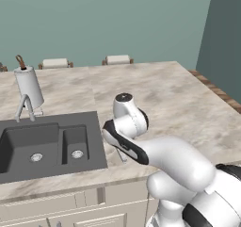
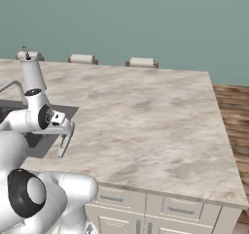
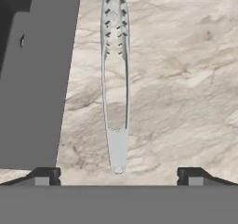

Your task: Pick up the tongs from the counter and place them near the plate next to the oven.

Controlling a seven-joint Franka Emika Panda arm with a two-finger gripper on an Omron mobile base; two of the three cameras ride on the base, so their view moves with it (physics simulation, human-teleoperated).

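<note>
Tongs (image 3: 115, 93) lying flat on the counter (image 3: 176, 79), just beside the sink (image 3: 32, 79) edge, running parallel w/ it. In hand view, slotted tips pointing to the top, joined end sitting low between the two fingertips (image 3: 46, 175), not touching either. Gripper (image 3: 118, 176) hovering over the tongs w/ jaws standing wide apart, nothing held. In right base view, gripper (image 2: 66, 131) pointing down at the counter, tongs (image 2: 63, 148) showing as a thin pale strip just below it, by the sink corner. In left base view, tongs (image 1: 121, 155) peeking out under the forearm, right of the sink (image 1: 47, 146). Paper towel roll (image 1: 29, 85) standing upright behind the faucet (image 1: 23, 108), well apart from the tongs.
</note>
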